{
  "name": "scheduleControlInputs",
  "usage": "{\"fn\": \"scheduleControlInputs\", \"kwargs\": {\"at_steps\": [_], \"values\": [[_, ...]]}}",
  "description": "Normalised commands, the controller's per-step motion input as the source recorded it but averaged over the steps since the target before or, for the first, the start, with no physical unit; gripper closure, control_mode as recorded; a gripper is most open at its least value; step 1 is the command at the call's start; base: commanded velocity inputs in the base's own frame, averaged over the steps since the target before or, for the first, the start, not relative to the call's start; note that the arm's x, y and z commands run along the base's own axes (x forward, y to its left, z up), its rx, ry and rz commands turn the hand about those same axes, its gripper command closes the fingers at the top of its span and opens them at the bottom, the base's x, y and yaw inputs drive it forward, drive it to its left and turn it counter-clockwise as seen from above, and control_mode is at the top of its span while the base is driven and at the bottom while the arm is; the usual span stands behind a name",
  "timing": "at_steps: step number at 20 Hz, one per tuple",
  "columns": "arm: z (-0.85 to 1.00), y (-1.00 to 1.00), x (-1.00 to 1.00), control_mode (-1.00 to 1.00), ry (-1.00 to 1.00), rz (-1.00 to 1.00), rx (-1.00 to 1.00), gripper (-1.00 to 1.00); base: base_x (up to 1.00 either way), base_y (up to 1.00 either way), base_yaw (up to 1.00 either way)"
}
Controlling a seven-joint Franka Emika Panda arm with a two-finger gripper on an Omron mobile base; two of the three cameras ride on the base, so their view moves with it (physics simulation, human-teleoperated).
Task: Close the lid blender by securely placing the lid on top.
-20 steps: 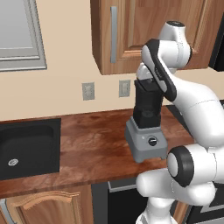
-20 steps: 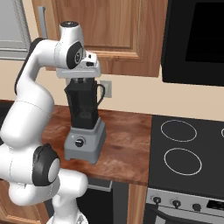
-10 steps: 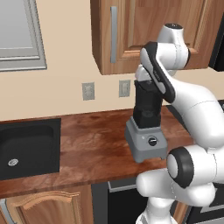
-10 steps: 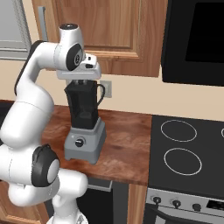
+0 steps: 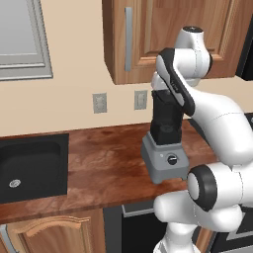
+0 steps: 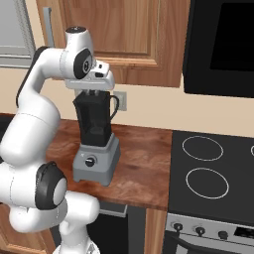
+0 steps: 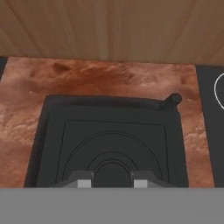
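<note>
The end effector (image 6: 92,92) sits right on top of the blender (image 6: 96,141), which stands on the wooden surface (image 6: 139,163) just left of the stove (image 6: 213,173). The lid (image 7: 111,144) lies square on the jar mouth, looking straight down the hand. The fingertips (image 7: 83,180) straddle the raised centre of the lid, apparently pinching that knob, though the grey band cuts off the contact, so the grip is likely but not certain.

Step in hand, by my read: seat the lid, then let go. To do it well, keep the hand vertical and centred over the jar, press straight down so all four edges drop evenly, and only then part the fingers and lift straight up; any sideways drag could tip the lid or nudge the jar on its base.

Views differ. The hand view gives lid-to-jar alignment and the jar handle (image 7: 171,100) poking out at the far right corner, but no height. The right base view shows the hand low on the jar rim and the handle toward the wall. In the left base view the forearm (image 5: 173,84) covers the jar top, so seating can't be judged there; it adds the sink (image 5: 32,168) far to the left.
</note>
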Motion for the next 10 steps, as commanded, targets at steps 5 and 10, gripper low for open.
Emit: {"fn": "scheduleControlInputs", "kwargs": {"at_steps": [5, 10], "values": [[0.0, 0.12, 0.25, -1.0, 0.0, -0.14, 0.0, 1.0, 0.0, 0.0, 0.0], [0.0, 0.13, 0.24, -1.0, -0.01, -0.12, 0.0, 1.0, 0.0, 0.0, 0.0]]}}
